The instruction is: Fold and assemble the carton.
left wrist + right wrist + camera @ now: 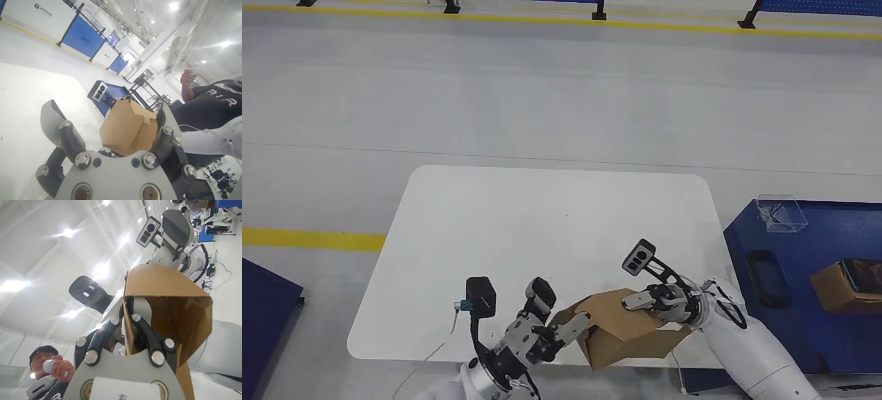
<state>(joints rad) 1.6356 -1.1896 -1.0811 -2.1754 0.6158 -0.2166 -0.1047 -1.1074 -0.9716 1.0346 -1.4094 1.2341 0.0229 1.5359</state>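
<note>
so, where's the carton [627,328] sitting?
held up at the near edge of the bench [542,230], lying across between the two arms, its long axis running hand to hand.
who has it?
the right hand [125,317] is clamped on one side wall, one finger inside and one outside. the left hand [106,106] is spread wide and grips nothing. the folded end faces into its gap, closer to one finger.
then the left does the next fold?
i'd say so. it's free, and that end lies right in front of it.
</note>
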